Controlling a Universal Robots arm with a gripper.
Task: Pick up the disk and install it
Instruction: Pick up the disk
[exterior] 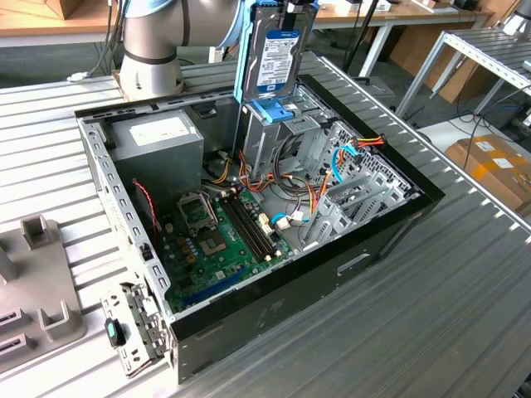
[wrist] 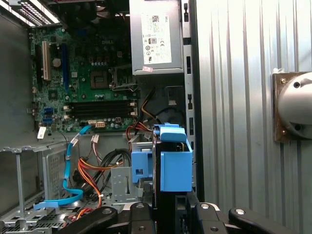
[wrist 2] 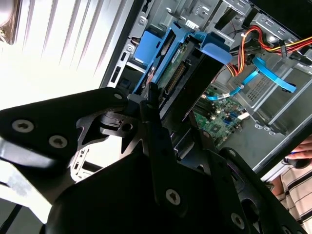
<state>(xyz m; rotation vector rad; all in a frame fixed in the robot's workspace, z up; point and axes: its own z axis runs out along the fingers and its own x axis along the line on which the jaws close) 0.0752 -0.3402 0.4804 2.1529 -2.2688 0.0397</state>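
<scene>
Light-blue plastic frames the disk (exterior: 278,51). It hangs upright at 12 o'clock in the exterior view, with its white-and-blue label toward the camera. The hand (wrist 2: 171,114) is clamped on its upper end. In the second wrist view the black fingers (wrist 2: 151,97) sit on either side of the disk, and its green circuit side shows between them.

- **Drive cage (exterior: 274,145):** upright metal, directly beneath the disk and capped by a blue bracket (exterior: 274,109). The disk's lower end is right at the bracket, but I cannot tell whether they touch. Nearly the whole disk stands above the cage, so it is not yet seated.
- **Computer case (exterior: 390,224):** open, lying on its side on the ribbed metal bench (exterior: 465,315).
- **Power-supply box (exterior: 158,137):** grey, at 9 o'clock from the cage, against the case's far wall.
- **Motherboard (exterior: 216,236):** green, flat on the case floor at 7 o'clock from the cage.
- **Wires (exterior: 369,141):** orange, red and yellow, running at 3 o'clock from the cage, with a thin blue cable (exterior: 338,162) looping just beside them.
- **Arm base (exterior: 149,41):** at 11 o'clock in the exterior view, on the bench behind the case.
- **Grey fixture (exterior: 33,282):** at 8 o'clock, well apart from the case.
- **Striped sleeve (wrist 2: 297,190):** a person's, seen beyond the case wall in the second wrist view.
</scene>
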